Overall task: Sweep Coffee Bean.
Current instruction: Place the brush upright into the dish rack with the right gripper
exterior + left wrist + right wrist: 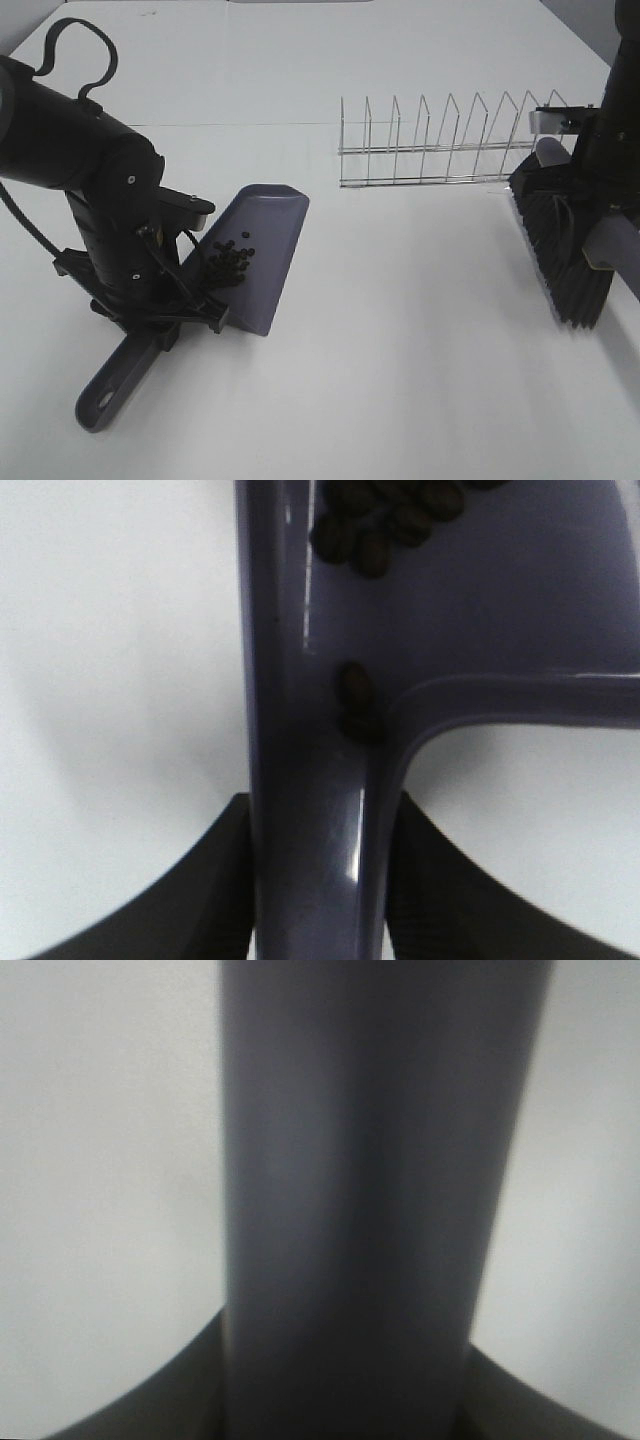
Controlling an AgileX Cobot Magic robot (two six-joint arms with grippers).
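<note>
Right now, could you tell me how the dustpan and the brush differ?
The dustpan is smooth and grey-purple; the brush is a row of black bristles. The dustpan, on the left, holds the coffee beans; the brush stands far right, by the wire rack. Both are gripped by the handle.

Between the dustpan (275, 240) on the left and the brush (560, 250) on the right, the white surface (420, 350) lies bare, a broad lane that runs to the near edge. At the back of this lane a wire rack (440, 150) stands across it, its right end just beside the brush. The left arm (80, 160) hangs over the dustpan's handle (110, 385) and closes that side. Behind the rack the surface is also bare.
</note>
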